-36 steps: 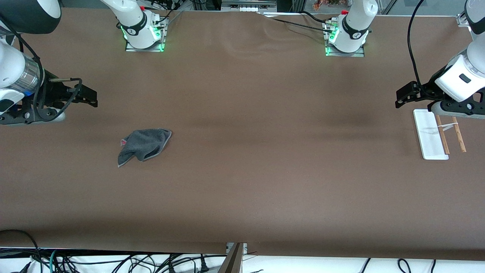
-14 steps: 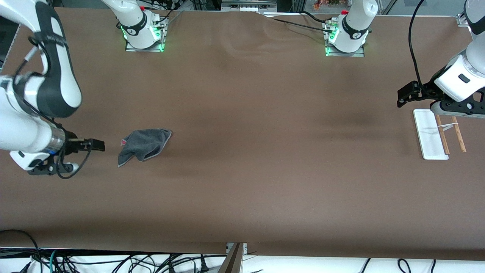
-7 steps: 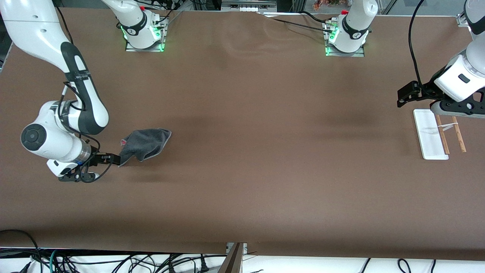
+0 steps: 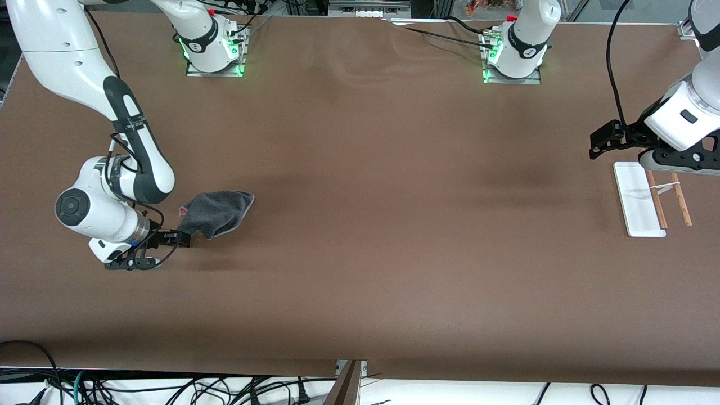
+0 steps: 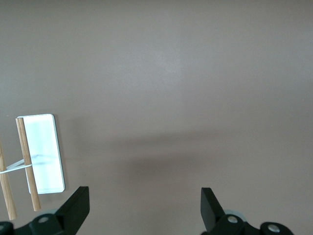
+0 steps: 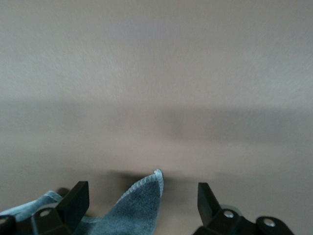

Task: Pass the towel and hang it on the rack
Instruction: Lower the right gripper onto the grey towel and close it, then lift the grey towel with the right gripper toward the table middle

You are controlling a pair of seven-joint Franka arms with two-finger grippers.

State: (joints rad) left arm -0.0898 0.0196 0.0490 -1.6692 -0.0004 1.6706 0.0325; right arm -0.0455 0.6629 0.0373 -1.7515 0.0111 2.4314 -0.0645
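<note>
Two open grippers: the right gripper (image 4: 183,238) straddles, seemingly, a corner of the grey towel (image 4: 216,214) on the table, needing closure, while the left gripper (image 4: 601,142) waits beside the rack (image 4: 638,199).

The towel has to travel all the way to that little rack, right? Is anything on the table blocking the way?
Nothing visible does. Between the towel, where the right gripper sits at its corner, and the rack under the waiting left gripper, only bare brown table shows.
</note>
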